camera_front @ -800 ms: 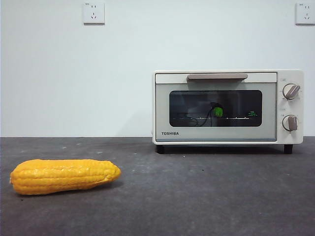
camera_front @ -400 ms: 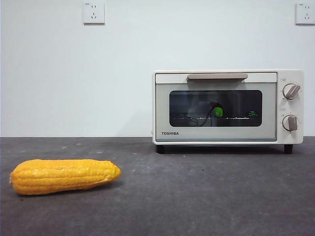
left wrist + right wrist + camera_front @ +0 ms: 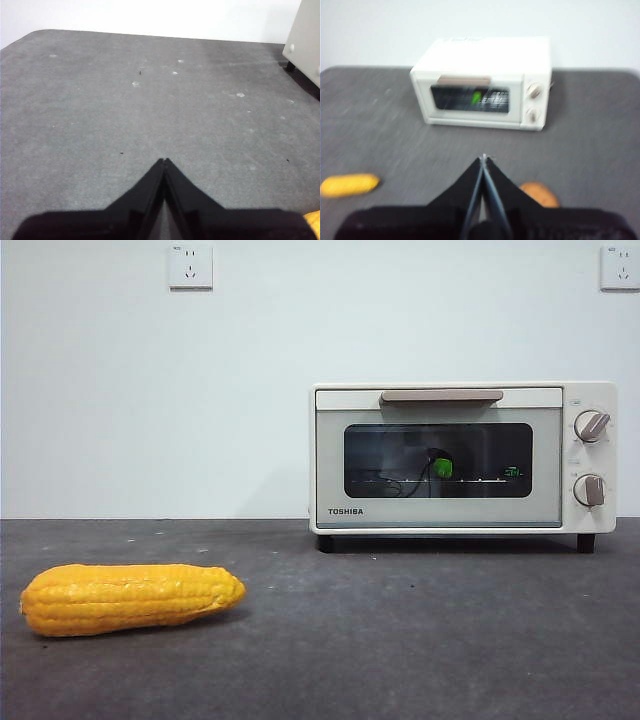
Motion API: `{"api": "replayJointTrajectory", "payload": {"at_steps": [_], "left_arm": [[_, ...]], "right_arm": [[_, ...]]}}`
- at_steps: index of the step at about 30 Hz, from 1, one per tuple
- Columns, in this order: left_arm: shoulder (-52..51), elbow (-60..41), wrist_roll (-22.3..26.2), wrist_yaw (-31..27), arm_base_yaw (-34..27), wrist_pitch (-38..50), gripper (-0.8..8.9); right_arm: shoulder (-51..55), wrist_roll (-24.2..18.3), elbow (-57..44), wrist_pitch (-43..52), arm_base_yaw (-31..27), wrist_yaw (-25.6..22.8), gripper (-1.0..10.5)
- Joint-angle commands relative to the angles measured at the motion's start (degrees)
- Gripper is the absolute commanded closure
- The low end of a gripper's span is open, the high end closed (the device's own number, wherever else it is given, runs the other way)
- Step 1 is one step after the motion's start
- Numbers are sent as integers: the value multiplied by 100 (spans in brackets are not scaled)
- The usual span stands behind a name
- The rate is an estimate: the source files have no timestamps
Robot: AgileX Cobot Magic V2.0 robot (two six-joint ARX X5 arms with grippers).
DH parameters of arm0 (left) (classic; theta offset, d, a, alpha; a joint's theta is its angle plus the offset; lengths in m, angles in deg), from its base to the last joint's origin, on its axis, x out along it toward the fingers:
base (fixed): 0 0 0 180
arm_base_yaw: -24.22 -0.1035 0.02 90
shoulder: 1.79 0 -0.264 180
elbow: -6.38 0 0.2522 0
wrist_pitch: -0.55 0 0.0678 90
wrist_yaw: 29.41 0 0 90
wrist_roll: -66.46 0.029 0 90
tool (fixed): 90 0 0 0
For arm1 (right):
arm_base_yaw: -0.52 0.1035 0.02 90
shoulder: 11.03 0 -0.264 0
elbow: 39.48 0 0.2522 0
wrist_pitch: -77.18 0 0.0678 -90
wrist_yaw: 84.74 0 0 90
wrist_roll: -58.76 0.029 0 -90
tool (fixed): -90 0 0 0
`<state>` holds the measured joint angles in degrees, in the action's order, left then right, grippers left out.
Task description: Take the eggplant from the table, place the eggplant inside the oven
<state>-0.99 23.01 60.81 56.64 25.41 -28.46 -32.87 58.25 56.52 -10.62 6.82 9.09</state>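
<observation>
You can read "TOSHIBA" on the door of the cream, boxy oven (image 3: 463, 457); behind its dark glass a green cap marks the eggplant (image 3: 442, 468) inside. A bumpy yellow corn cob (image 3: 130, 597) lies well apart from the oven on the speckled grey tabletop (image 3: 420, 640). Left gripper (image 3: 164, 161) and right gripper (image 3: 483, 158) are both clenched, empty.

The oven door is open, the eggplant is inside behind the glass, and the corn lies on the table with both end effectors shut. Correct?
Not quite: the oven door is closed, as the front view shows. The eggplant's green cap shows through the glass, the corn lies on the table, and the left end effector and right end effector are shut.
</observation>
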Motion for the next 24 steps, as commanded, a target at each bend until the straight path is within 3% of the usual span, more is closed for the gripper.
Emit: {"api": "replayJointTrajectory", "payload": {"at_steps": [1, 14, 24], "left_arm": [[9, -61, -35, -15, 13, 48, 818], [9, -61, -35, -15, 13, 48, 818], [11, -61, -35, -13, 13, 48, 818]], "right_arm": [[444, -149, -483, 791, -122, -22, 946], [1893, -105, -4363, 4677, -367, -44, 946], [2140, -109, -6575, 5674, -501, -116, 946]]}}
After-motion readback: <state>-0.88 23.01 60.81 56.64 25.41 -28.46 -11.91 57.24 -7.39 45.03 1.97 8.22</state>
